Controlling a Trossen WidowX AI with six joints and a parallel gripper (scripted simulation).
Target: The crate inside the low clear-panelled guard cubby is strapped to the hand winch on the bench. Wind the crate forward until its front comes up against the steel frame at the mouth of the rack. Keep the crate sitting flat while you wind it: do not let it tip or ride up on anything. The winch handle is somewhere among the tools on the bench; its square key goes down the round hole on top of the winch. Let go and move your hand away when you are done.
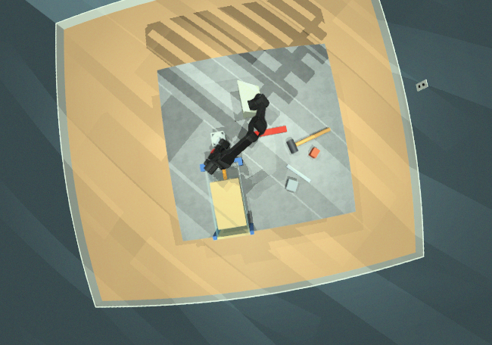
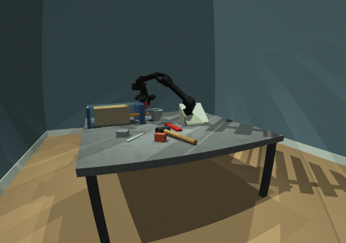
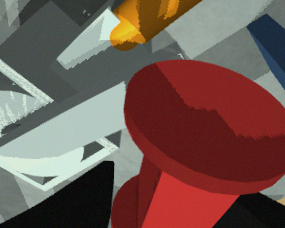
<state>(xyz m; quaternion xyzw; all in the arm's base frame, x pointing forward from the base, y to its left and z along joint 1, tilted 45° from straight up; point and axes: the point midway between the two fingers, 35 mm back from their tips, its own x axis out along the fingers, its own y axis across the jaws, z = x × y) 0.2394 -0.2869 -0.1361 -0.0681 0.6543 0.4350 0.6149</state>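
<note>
My gripper [image 1: 213, 156] [image 2: 145, 102] [image 3: 156, 173] is shut on the red knob of the winch handle [image 3: 205, 125] [image 2: 143, 105], above the cubby's mouth. The handle's grey arm [image 3: 65, 125] reaches over the pale winch [image 1: 216, 135] [image 2: 157, 115]; its key and the hole are hidden. An orange strap [image 1: 225, 174] [image 2: 139, 114] [image 3: 150, 20] runs from the crate toward the winch. The tan crate [image 1: 228, 205] [image 2: 112, 115] sits flat inside the clear-panelled cubby, with a gap between its front and the blue posts [image 1: 238, 161] [image 2: 142, 114] at the mouth.
A red bar [image 1: 275, 131] [image 2: 173, 127], a hammer [image 1: 313, 137] [image 2: 180, 136], an orange block [image 1: 314, 152] [image 2: 160, 137], a grey block [image 1: 291, 184] [image 2: 122, 133] and a thin pale strip [image 1: 298, 172] [image 2: 134, 137] lie beside the cubby. A pale wedge [image 1: 245, 95] [image 2: 200, 113] stands by the arm's base.
</note>
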